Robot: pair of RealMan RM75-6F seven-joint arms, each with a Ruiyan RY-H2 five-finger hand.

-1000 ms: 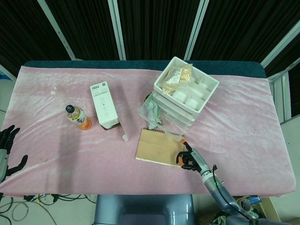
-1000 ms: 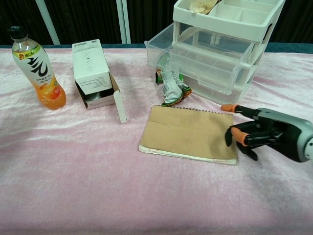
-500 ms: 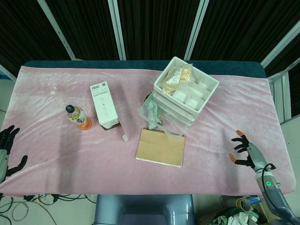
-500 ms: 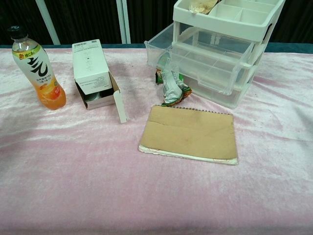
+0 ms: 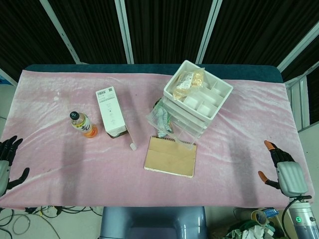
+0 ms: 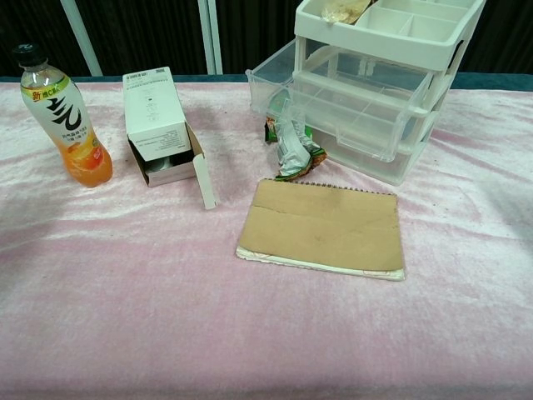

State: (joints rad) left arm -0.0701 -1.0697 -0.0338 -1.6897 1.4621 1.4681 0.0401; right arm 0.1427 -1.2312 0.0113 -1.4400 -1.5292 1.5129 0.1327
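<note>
A brown spiral notebook (image 5: 170, 157) (image 6: 323, 229) lies flat on the pink cloth near the table's front edge. My right hand (image 5: 283, 171) hovers at the far right front corner of the table, fingers spread, holding nothing, well away from the notebook. My left hand (image 5: 7, 165) hangs off the left front edge, fingers apart and empty. Neither hand shows in the chest view.
A white drawer unit (image 5: 194, 102) (image 6: 379, 92) with a snack bag in its top tray stands behind the notebook, crumpled wrappers (image 6: 291, 146) at its foot. An open white carton (image 5: 112, 113) (image 6: 162, 129) and an orange drink bottle (image 5: 82, 124) (image 6: 65, 117) stand to the left.
My right hand left the notebook's right edge and swung out to the table's right front corner, leaving the chest view. The notebook stays put. The left hand barely moved.
</note>
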